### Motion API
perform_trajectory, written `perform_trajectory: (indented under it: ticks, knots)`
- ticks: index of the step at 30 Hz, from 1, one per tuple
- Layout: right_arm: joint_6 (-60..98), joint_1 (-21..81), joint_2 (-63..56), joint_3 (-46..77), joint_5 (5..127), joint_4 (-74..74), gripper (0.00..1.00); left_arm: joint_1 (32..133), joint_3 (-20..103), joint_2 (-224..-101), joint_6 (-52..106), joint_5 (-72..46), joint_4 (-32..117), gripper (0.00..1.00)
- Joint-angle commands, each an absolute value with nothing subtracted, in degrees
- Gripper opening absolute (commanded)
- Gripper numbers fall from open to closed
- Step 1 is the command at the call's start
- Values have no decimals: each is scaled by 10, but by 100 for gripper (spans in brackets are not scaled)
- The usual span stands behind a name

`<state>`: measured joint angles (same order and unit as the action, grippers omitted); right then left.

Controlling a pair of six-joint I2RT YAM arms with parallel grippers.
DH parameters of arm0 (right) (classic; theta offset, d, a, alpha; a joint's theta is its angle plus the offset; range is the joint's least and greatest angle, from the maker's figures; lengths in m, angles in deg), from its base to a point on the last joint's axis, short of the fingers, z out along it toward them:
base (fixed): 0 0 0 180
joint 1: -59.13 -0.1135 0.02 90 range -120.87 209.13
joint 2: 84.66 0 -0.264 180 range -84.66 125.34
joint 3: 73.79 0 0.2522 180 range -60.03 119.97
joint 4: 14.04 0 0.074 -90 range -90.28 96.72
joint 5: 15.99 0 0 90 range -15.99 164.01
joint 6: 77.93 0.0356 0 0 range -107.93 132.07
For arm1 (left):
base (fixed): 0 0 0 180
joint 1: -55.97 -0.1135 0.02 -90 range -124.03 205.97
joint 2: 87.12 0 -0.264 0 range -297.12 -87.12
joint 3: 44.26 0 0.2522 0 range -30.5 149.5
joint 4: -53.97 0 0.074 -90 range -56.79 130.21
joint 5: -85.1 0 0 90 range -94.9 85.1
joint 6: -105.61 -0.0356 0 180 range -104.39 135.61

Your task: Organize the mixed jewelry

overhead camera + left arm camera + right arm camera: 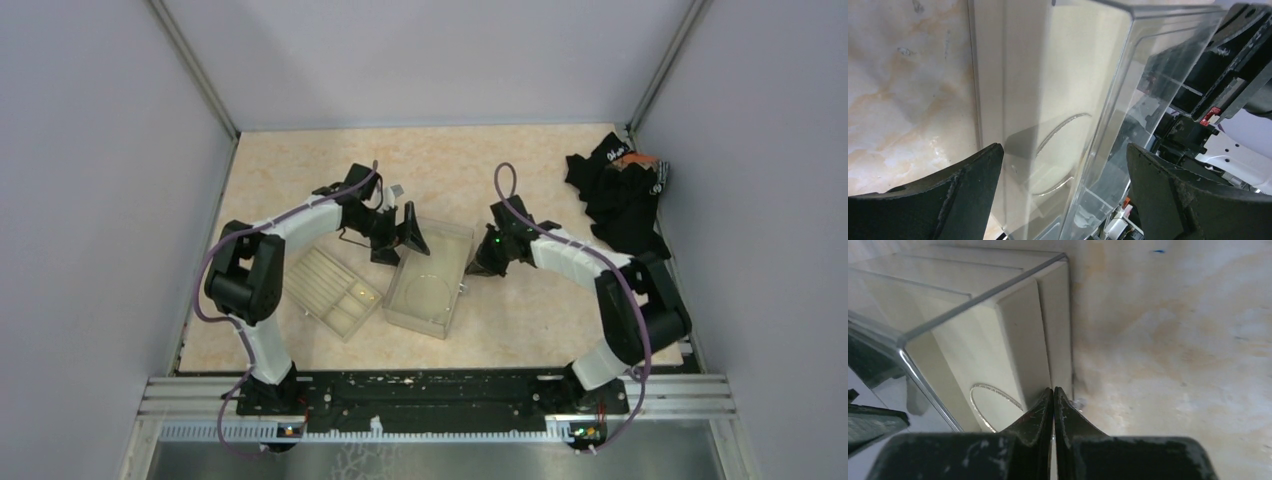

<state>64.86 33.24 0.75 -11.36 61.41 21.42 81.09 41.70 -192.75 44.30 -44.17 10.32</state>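
Note:
A thin silvery loop (428, 291) lies flat on the pale floor of a clear-walled box (461, 236). In the right wrist view the loop (993, 401) shows just left of my right gripper (1053, 390). That gripper is shut, its tips at the box's (983, 295) outer right wall. A tiny sparkling knob on the box's right wall sits beside the right finger; I cannot tell if it touches. My left gripper (1063, 170) is open wide, fingers (973, 185) either side of the box's (1128, 75) far-left end, above the loop (1063, 125).
A beige compartmented tray (330, 285) sits at an angle left of the clear box. A black cloth heap (620, 195) lies at the back right by the wall. Grey walls close in the table on three sides.

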Motion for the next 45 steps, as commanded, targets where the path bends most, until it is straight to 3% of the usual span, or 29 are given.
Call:
perform_trajectory:
  ticks: [1, 8, 15, 20, 23, 26, 33, 38, 45]
  knots:
    - [655, 311, 64, -42, 552, 145, 0, 818, 401, -1919, 446, -464, 121, 99]
    - [623, 361, 74, -8, 596, 185, 0, 820, 441, -1961, 509, -468, 203, 99]
    - [539, 411, 130, 123, 663, 301, 4, 821, 594, -2087, 573, -509, 284, 99]
    - [514, 446, 90, 129, 701, 354, 14, 817, 779, -2147, 492, -436, 127, 99]
    - [494, 453, 22, 101, 735, 373, 24, 810, 822, -2125, 429, -340, 43, 99]
    - [485, 453, -42, 72, 771, 391, 35, 791, 779, -2044, 398, -256, 17, 99]
    - [492, 453, -134, 21, 783, 406, 46, 697, 534, -1858, 393, -145, -19, 99]
    - [492, 453, -143, 5, 761, 394, 47, 671, 424, -1784, 419, -76, -108, 99]
    - [487, 453, -126, -6, 729, 371, 47, 670, 292, -1650, 519, 20, -119, 99]
